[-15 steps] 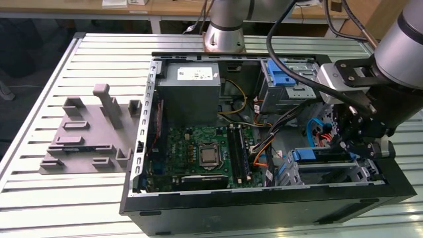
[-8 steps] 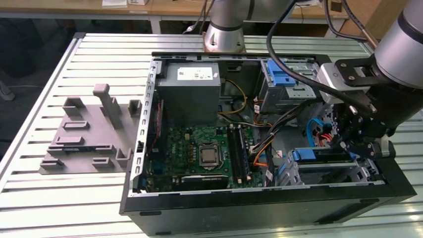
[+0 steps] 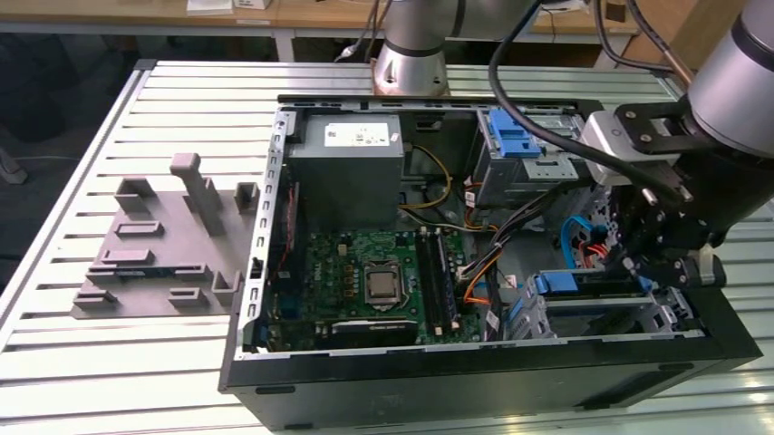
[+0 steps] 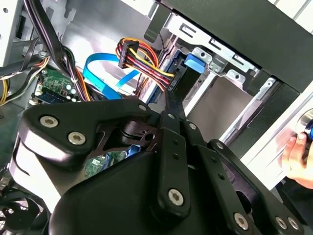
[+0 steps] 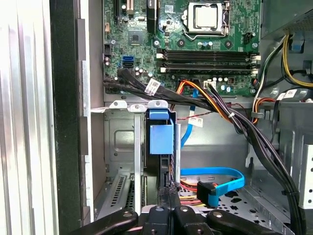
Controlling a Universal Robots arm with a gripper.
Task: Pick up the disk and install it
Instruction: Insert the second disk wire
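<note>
The disk (image 5: 161, 139) stands on edge in a slot of the metal drive cage (image 5: 119, 142), its blue carrier tab facing the first wrist view. My gripper (image 5: 168, 196) is shut, its tips together against the disk's dark near end. In the second wrist view the black fingers (image 4: 172, 115) narrow to a point beside the disk's blue tab (image 4: 195, 62) and a bundle of coloured power wires (image 4: 142, 56). In the exterior view the gripper (image 3: 651, 270) reaches down into the case at the view's right, just beside the blue-railed disk (image 3: 590, 283).
The open computer case (image 3: 484, 372) lies on a slatted metal table. Inside are the motherboard (image 3: 369, 281), a grey power-supply box (image 3: 351, 168), black cable bundles (image 5: 254, 132) and a blue flat cable (image 5: 220, 183). A grey fixture (image 3: 158, 245) lies at the exterior view's left. A person's hand (image 4: 296, 156) touches the case.
</note>
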